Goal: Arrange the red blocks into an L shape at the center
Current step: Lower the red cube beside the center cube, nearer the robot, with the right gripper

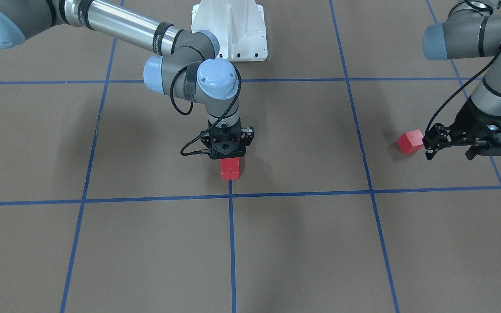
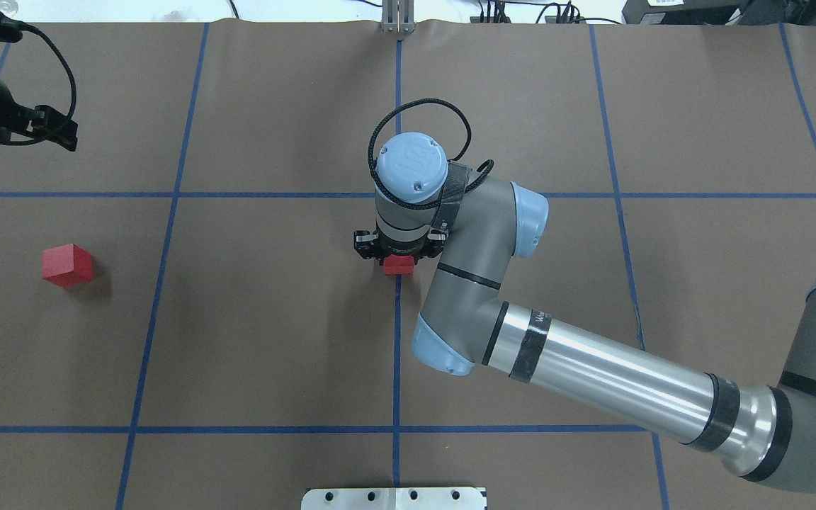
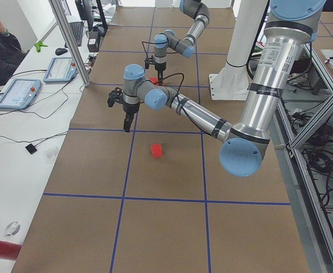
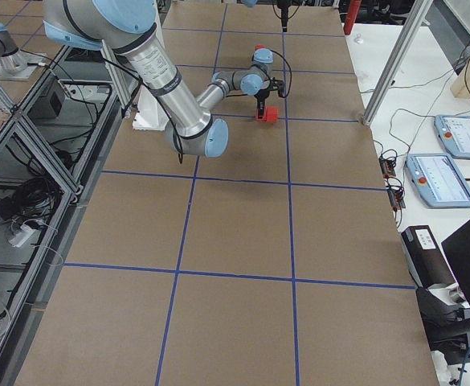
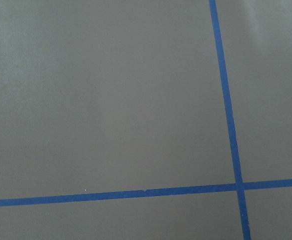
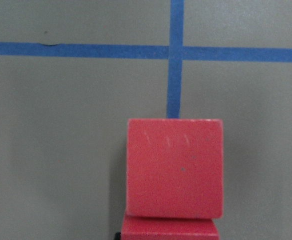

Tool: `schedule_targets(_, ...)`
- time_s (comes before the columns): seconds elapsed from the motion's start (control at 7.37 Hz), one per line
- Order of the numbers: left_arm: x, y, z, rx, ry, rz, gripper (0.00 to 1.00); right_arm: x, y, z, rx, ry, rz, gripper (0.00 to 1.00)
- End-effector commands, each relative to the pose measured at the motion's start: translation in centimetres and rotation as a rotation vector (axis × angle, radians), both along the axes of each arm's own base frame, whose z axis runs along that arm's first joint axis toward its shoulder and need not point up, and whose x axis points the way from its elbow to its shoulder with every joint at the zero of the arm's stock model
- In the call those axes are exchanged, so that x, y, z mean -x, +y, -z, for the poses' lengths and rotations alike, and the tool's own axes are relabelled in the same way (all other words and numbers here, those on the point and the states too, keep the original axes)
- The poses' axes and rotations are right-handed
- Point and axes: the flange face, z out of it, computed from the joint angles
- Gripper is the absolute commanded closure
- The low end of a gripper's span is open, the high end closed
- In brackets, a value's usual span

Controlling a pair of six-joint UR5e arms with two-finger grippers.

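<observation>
Your right arm lay stretched out from the robot's side toward the middle of the tabletop (image 1: pixel 146 252). Its forearm was low and nearly level, and the wrist was folded so that the last link stood upright. The right tool (image 1: pixel 226 150) pointed straight down at the center (image 1: pixel 268 171).

Your left arm was out at its own end, elbow high, with the left tool (image 1: pixel 448 154) raised above the tabletop. Its fingers (image 1: pixel 427 152) were spread apart with nothing between them. The loose red block (image 1: pixel 410 141) sat alone on the brown surface near that tool, not touched by it.

The right tool's body covered its own fingers in the front view. It was clamped on a red block.

Beneath it, the right wrist view showed the front red block (image 6: pixel 174 167) sitting on the middle blue tape line (image 6: pixel 175 80), short of the tape crossing. The rear red block (image 6: pixel 170 230) touched it from behind and was cut off by that view's lower edge. From the front camera the two read as one red shape, its upper part hidden under the tool. The left wrist view held only bare surface and a tape crossing.
</observation>
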Motion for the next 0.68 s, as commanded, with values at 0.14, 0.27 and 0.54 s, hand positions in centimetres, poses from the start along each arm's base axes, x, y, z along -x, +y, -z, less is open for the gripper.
schedule_targets(0.14, -0.10, -0.05, -0.23, 0.004, -0.002, -0.001, 0.00, -0.01, -0.05, -0.06, 0.000, 0.000, -0.001, 0.75)
schedule_targets(0.27, -0.01, -0.08, -0.23, 0.004, -0.002, 0.001, 0.00, -0.01, -0.05, -0.06, 0.000, 0.000, -0.001, 0.71)
schedule_targets(0.54, -0.11, -0.07, -0.32, 0.006, -0.003, -0.001, 0.00, 0.06, 0.05, -0.18, -0.003, 0.002, 0.004, 0.59)
